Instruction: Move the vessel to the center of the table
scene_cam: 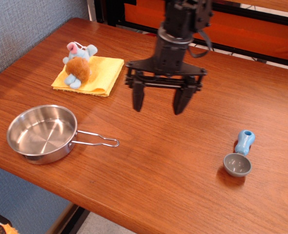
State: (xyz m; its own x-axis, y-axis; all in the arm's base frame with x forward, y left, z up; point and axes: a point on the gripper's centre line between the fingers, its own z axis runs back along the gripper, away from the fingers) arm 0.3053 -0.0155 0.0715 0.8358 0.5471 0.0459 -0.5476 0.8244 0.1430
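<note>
The vessel (41,133) is a round shallow shiny steel pan near the table's front left edge, with its thin wire loop handle (97,140) pointing right. The table (173,161) is a reddish-brown wood-grain top. My gripper (159,103) hangs above the middle of the table, up and to the right of the pan's handle. Its two black fingers (137,97) point down, spread wide apart, with nothing between them.
A stuffed toy (78,63) lies on a yellow cloth (99,74) at the back left. A small grey scoop with a blue handle (240,155) lies at the right. A grey wall panel stands on the left, and an orange-and-black frame runs along the back.
</note>
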